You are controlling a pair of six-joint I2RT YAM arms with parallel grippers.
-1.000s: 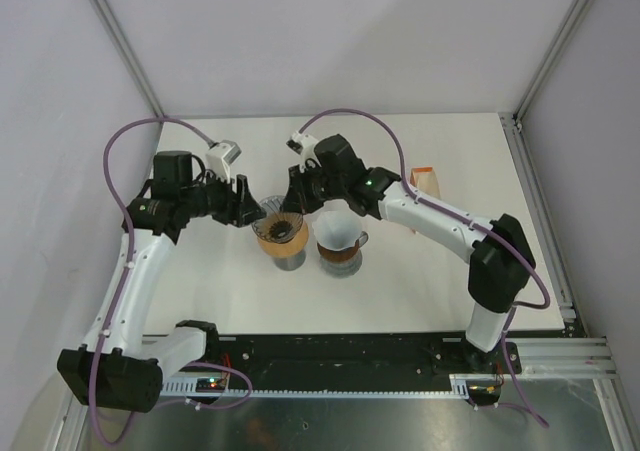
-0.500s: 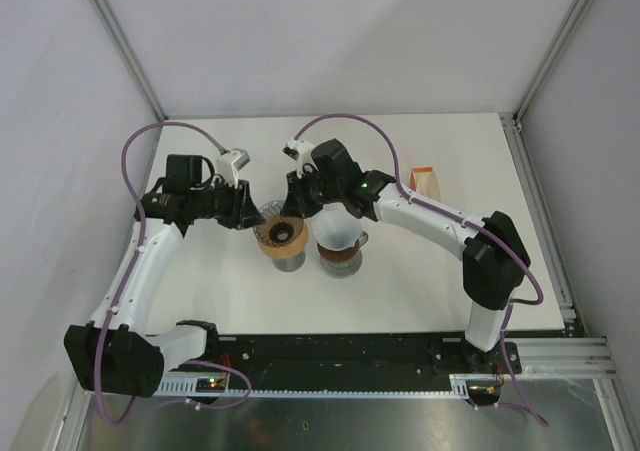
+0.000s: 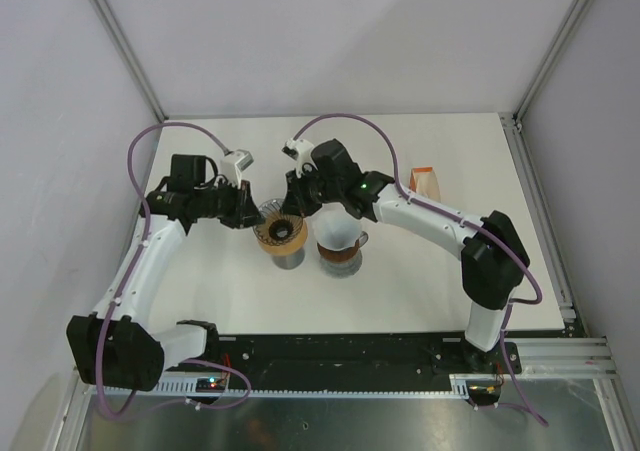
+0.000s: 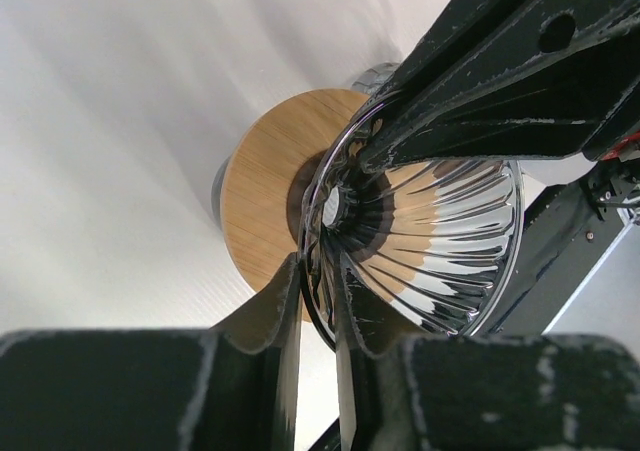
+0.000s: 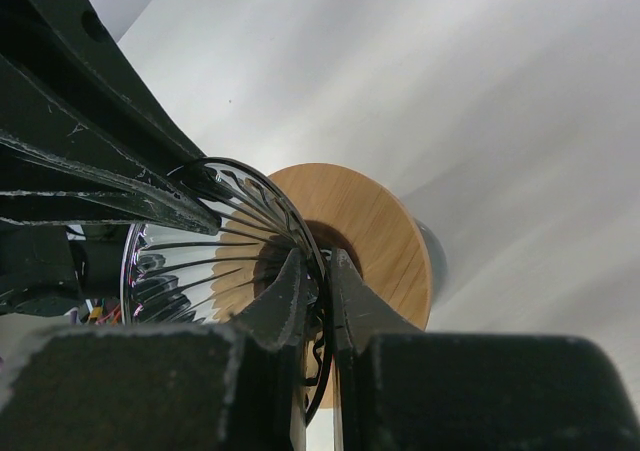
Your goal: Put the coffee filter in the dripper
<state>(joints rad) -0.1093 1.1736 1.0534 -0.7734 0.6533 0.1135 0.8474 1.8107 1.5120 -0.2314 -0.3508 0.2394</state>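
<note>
Ana: Left gripper [image 4: 315, 293] has drawn its fingers in since a second back. They now pinch one side of the rim of the ribbed coffee filter, and that arm's elbow has swung higher.

Ben: And the other side?

Ana: Right gripper [image 5: 318, 271] nips the opposite rim, fingers nearly together. The ribbed filter is at the dripper's wooden collar [image 4: 262, 196].

Ben: So the coffee filter isn't in yet?

Ana: Not fully. Just right of it stands a white cone [image 3: 338, 233] — another filter or second dripper, I can't tell — and an orange-and-white packet [image 3: 427, 181] lies well apart. I'd judge the placing itself is under way.
</note>
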